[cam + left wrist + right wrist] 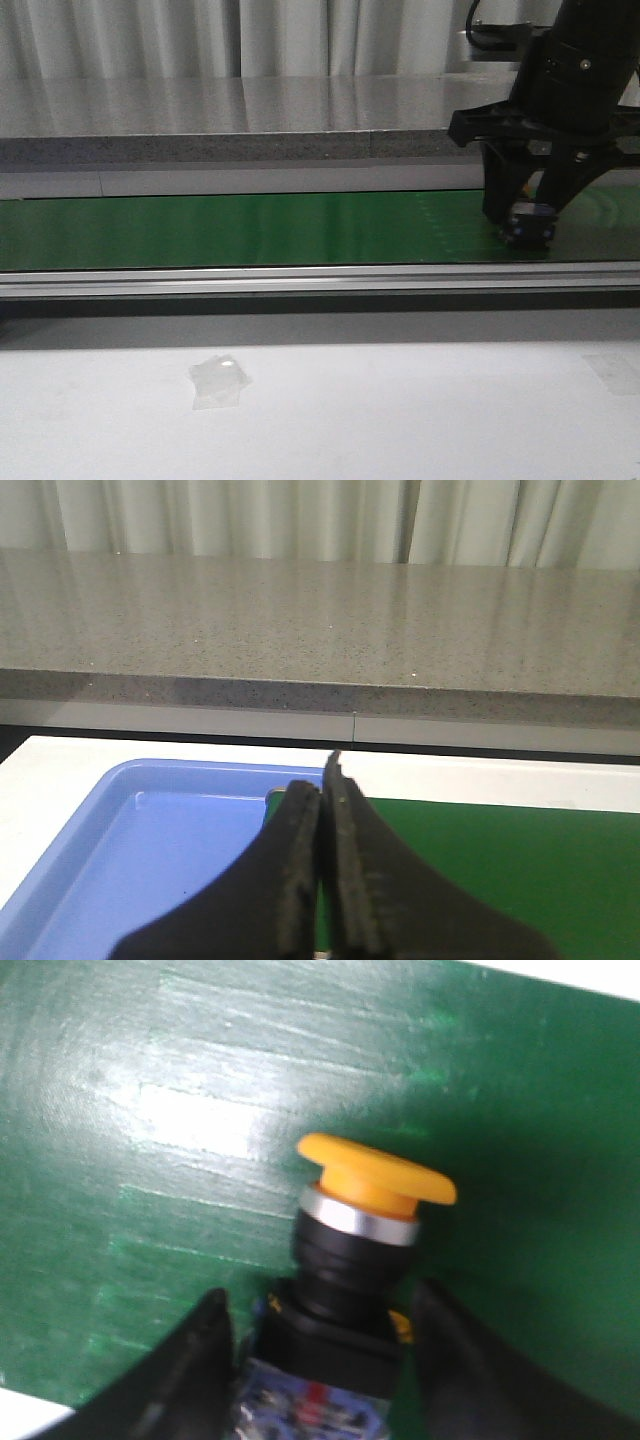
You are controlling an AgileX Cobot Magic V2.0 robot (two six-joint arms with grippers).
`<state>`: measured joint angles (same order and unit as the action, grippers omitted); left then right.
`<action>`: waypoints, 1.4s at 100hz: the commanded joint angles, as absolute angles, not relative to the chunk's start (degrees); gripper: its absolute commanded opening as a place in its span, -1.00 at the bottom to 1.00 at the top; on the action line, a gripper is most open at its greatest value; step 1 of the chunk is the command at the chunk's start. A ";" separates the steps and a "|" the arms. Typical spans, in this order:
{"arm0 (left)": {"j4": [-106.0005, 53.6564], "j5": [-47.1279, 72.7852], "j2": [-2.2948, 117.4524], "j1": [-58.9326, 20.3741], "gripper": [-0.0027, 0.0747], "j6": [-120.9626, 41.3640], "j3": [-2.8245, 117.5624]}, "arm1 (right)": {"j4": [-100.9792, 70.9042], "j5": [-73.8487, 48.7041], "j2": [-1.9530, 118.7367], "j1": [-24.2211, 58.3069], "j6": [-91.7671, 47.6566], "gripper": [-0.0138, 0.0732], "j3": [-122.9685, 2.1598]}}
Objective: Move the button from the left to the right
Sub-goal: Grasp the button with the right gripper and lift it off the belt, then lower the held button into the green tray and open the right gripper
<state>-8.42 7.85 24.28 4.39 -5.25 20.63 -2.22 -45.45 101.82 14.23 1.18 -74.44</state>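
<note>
The button (pixel 375 1185) has a yellow mushroom cap, a silvery collar and a black body with a blue label. It rests on the green belt (pixel 180 1110). My right gripper (pixel 322 1305) is open, its two black fingers on either side of the black body, with thin gaps showing on both sides. In the front view the button (pixel 531 222) sits low at the belt's right end, between the fingers of the right gripper (pixel 525 215). My left gripper (pixel 325 780) is shut with nothing in it, hanging over the seam between a blue tray and the belt. It does not appear in the front view.
The blue tray (pixel 150 850) lies at the belt's left end. An aluminium rail (pixel 300 280) runs along the near side of the green belt (pixel 250 230). A grey stone counter (pixel 250 110) stands behind. A crumpled clear scrap (pixel 220 382) lies on the white table.
</note>
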 commanded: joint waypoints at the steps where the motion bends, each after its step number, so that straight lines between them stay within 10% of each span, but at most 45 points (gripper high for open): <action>1: -9.02 3.38 24.57 4.23 -0.98 -5.25 22.41 | -2.60 -46.42 99.19 14.16 1.02 -0.26 -76.62; 140: -9.02 3.38 24.57 4.23 -0.98 -5.25 22.41 | 11.00 -55.33 108.32 -19.53 -3.76 -0.26 -95.06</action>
